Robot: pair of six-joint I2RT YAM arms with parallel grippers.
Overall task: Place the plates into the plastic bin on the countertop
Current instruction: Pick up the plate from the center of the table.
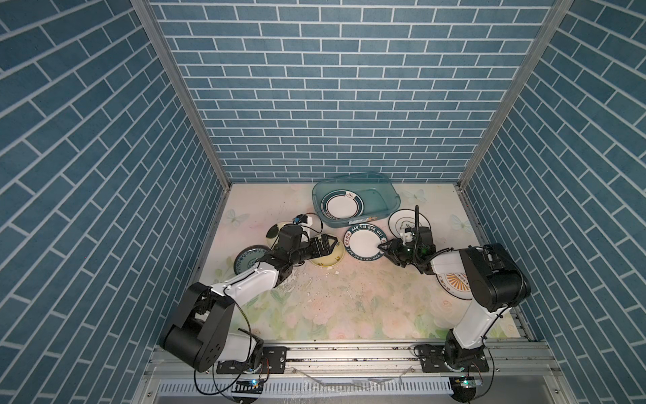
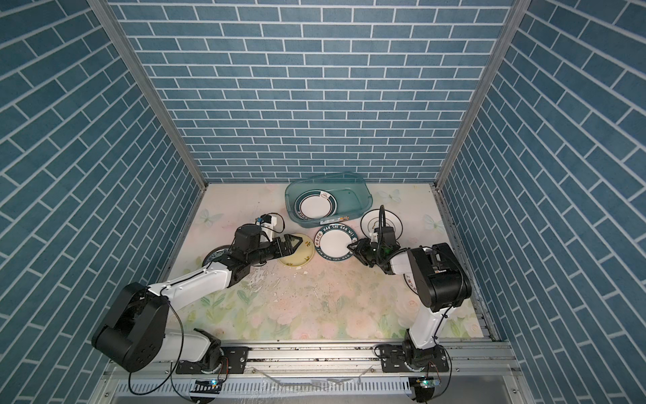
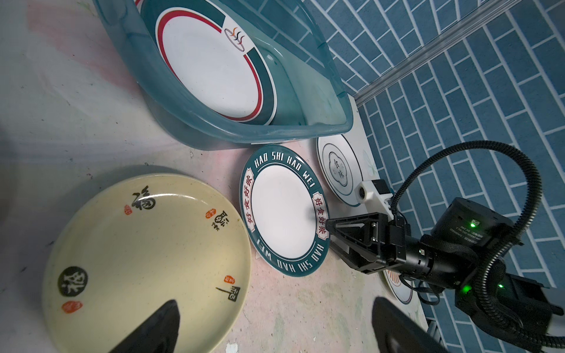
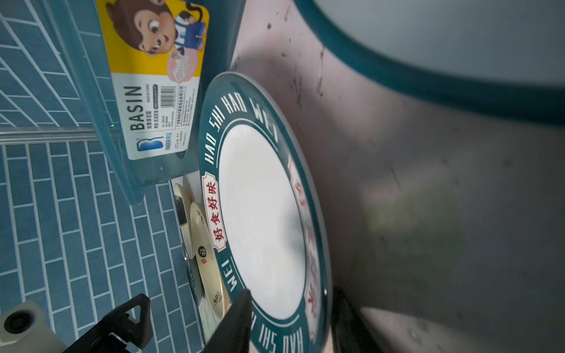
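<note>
The teal plastic bin [image 1: 379, 199] [image 2: 351, 196] [image 3: 183, 128] stands at the back of the countertop [image 1: 349, 307] with one green-rimmed plate [image 1: 341, 205] [image 3: 211, 70] inside. In front of it lies a white plate with a lettered green rim [image 1: 363, 243] [image 2: 335, 245] [image 3: 281, 214] [image 4: 263, 214]. My right gripper [image 1: 382, 248] [image 3: 328, 227] [image 4: 290, 305] has its jaws astride that plate's near rim, partly closed, a gap still showing. My left gripper [image 1: 330, 246] [image 3: 275, 336] hovers wide open over the edge of a pale yellow plate [image 1: 328, 261] [image 3: 137, 259].
A thin-rimmed white plate [image 1: 402, 220] [image 3: 336, 165] lies right of the bin. A sunburst plate [image 1: 454, 285] sits under my right arm. A teal patterned plate [image 1: 244, 262] and another plate [image 1: 274, 231] lie under my left arm. The bin's label [image 4: 159, 91] faces the lettered plate.
</note>
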